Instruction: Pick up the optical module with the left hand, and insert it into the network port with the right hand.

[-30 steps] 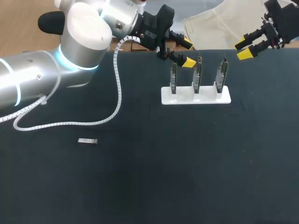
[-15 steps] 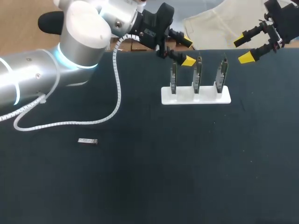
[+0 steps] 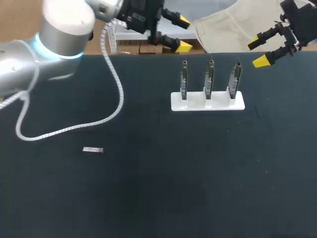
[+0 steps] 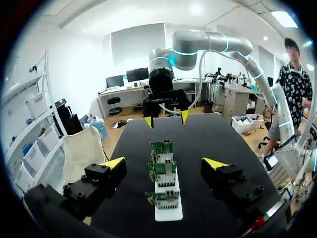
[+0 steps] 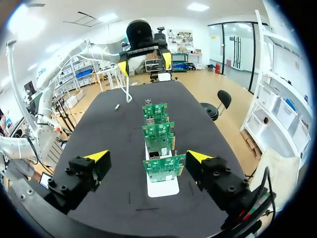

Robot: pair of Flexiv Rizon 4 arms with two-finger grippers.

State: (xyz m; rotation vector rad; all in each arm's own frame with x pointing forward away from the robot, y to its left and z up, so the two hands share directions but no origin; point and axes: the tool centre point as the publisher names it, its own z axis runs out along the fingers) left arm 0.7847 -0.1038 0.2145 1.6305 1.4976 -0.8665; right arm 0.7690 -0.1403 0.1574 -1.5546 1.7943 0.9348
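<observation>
My left gripper (image 3: 181, 33), wide open and empty, should pinch the probably light, rigid optical module (image 3: 92, 149), mid-left, across its long sides.

Robotics lab bench.
Left arm (image 3: 59, 29) and right arm (image 4: 213, 42) flank a black table (image 3: 198, 173) holding circuit boards (image 3: 210, 79) in a white stand (image 3: 208, 103).

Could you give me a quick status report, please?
Left gripper open, empty, at the table's far edge. Right gripper open, empty, beside the boards. Module flat on the table, untouched. Cable lies near it.
</observation>
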